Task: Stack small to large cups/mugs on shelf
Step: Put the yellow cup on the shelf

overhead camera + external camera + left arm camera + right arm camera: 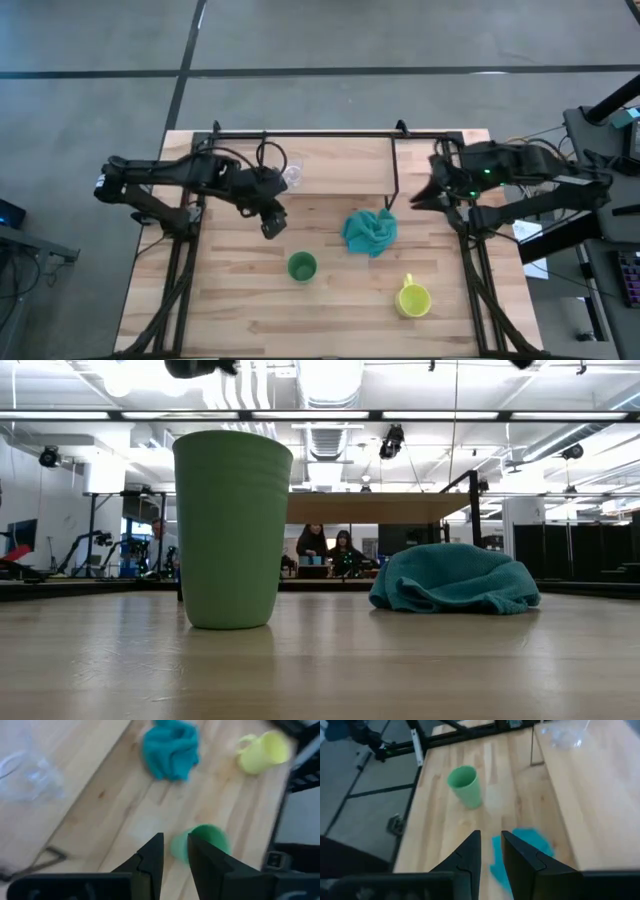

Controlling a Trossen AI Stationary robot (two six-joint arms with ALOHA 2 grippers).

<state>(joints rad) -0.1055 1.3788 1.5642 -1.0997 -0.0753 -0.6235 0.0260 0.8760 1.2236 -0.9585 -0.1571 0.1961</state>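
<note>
- One small clear glass cup [293, 176] already sits on the light-wood plank shelf [340, 165]
- Green handleless cup [302, 267] and yellow handled mug [412, 298] remain on the tabletop
- Left gripper [272, 224], fingers slightly apart and empty, hangs near the green cup; right gripper [421, 196] likewise, but moving

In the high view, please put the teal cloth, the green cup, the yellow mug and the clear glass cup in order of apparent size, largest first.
1. teal cloth, clearly the largest.
2. yellow mug, handle included.
3. green cup, nearly alike with the mug.
4. clear glass cup on the shelf: looks smallest, but its outline is faint, so unsure.
</note>
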